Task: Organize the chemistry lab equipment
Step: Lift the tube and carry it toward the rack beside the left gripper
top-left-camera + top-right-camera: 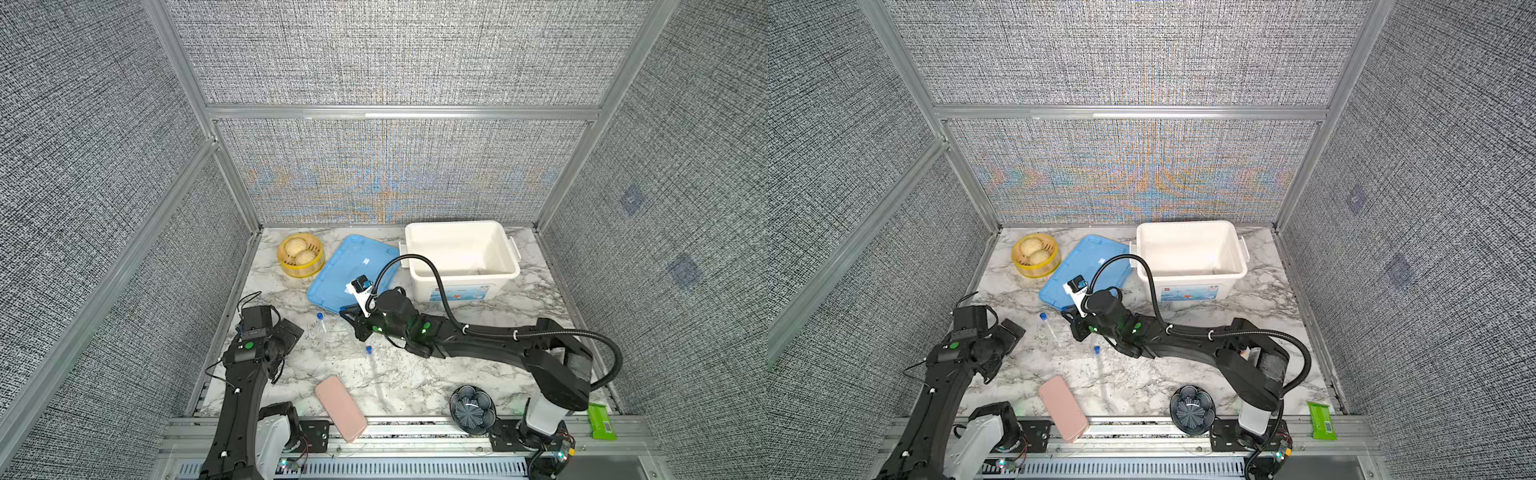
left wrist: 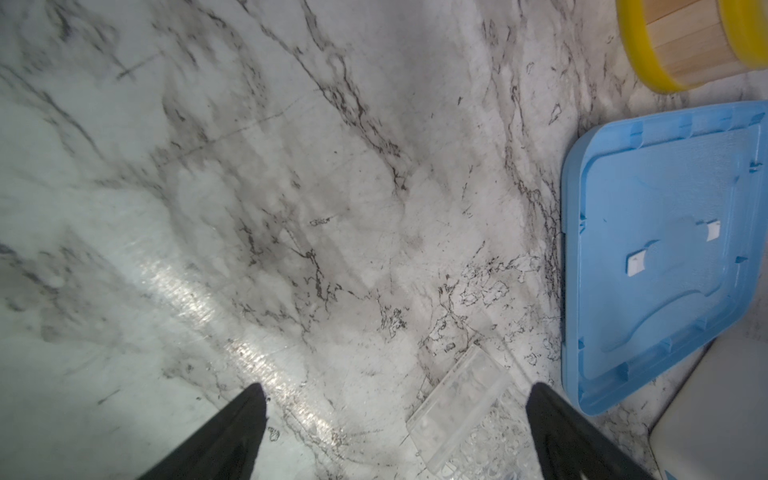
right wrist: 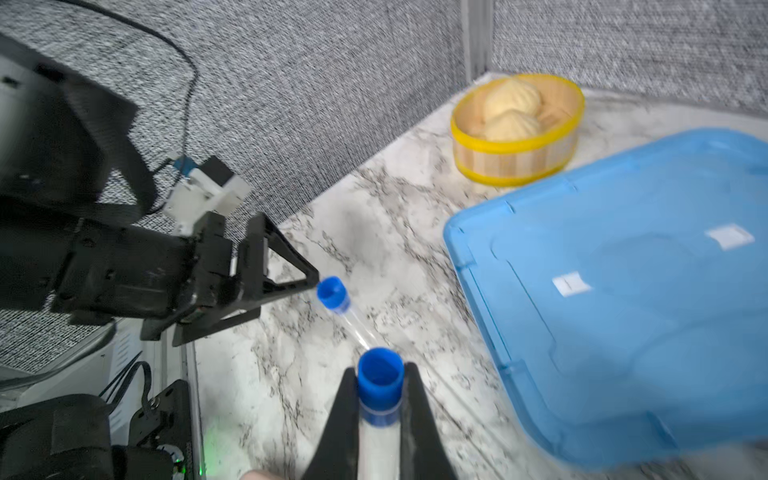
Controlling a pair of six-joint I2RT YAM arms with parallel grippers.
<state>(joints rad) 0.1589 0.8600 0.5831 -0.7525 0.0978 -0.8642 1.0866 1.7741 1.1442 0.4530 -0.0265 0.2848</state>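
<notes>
blue-capped tube point(image 3: 380, 415) pinched near its cap by right gripper point(image 3: 381, 370); left gripper point(image 2: 397, 388) spread wide beside clear rack point(image 2: 457, 399); second tube point(image 3: 345, 311) lies on marble table point(image 3: 374, 232)

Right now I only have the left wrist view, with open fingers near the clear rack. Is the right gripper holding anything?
Observer: Yes, the right gripper is shut on a blue-capped tube.
Operator: Other tubes?
Observer: Two more, ungripped: a second tube left of that gripper, a third tube toward the pink case.
Operator: Anything in the white bin?
Observer: No equipment shows inside the white bin.
</notes>
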